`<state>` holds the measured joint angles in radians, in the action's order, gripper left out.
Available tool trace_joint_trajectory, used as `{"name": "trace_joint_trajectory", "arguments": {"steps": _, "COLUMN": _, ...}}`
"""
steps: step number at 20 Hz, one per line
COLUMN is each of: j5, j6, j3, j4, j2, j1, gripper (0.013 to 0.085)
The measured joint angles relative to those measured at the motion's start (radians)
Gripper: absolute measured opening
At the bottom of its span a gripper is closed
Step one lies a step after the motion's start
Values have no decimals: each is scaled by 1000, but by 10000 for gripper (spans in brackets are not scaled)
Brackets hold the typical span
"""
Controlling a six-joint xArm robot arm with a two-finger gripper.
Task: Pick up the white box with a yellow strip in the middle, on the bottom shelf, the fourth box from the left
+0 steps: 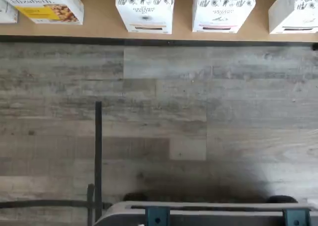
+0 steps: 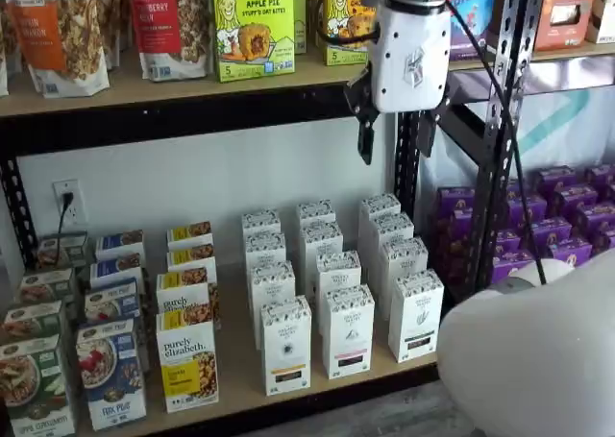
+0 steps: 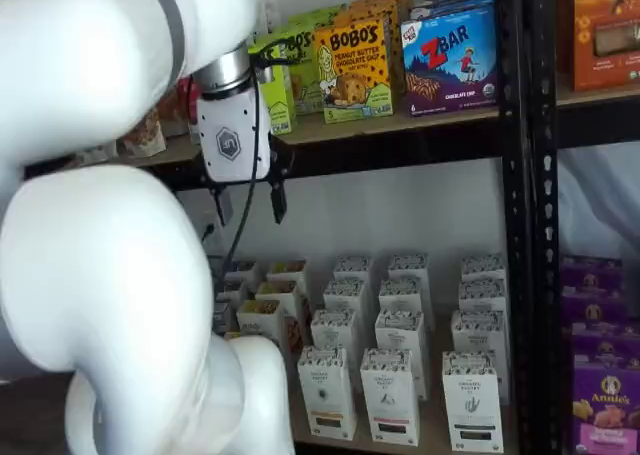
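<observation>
The white box [image 2: 286, 346] with its thin yellow-orange strip stands upright at the front of its column on the bottom shelf [image 2: 240, 384], right of the "purely elizabeth" boxes. The wrist view shows the white box [image 1: 144, 10] near the bottom shelf's [image 1: 99, 27] black front rail. In a shelf view the white box [image 3: 327, 393] is the leftmost of three front cartons. My gripper [image 3: 250, 207] hangs open and empty, high above the box and just below the upper board. In a shelf view the gripper [image 2: 394, 137] is up and to the right of the box.
Same-shaped cartons with a dark red strip [image 2: 348, 331] and a black strip [image 2: 415, 314] stand right of the target, a "purely elizabeth" box [image 2: 186, 362] left of it. The upper shelf [image 2: 173, 96] overhangs. A black rack post [image 2: 500, 130] and purple boxes [image 2: 557, 230] are to the right.
</observation>
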<state>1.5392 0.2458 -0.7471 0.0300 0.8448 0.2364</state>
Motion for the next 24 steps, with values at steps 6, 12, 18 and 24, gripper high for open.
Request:
{"name": "trace_joint_trajectory", "arguments": {"steps": 6, "j5": -85, "j6": 9, "j3": 43, "j4": -7, "j2": -29, "j1": 10, "gripper": 850}}
{"name": "trace_joint_trajectory", "arguments": {"steps": 12, "j5": -176, "j6": 6, "j3": 93, "j4": 9, "j2": -54, "j1": 11, "gripper": 850}}
{"name": "trace_joint_trajectory", "arguments": {"steps": 18, "j5": -275, "j6": 22, "j3": 146, "j4": -6, "j2": -69, "j1": 28, "gripper": 850}}
{"name": "trace_joint_trajectory", "arguments": {"steps": 24, "j5": -407, "j6": 19, "j3": 200, "j4": 5, "j2": -107, "j1": 33, "gripper": 850}}
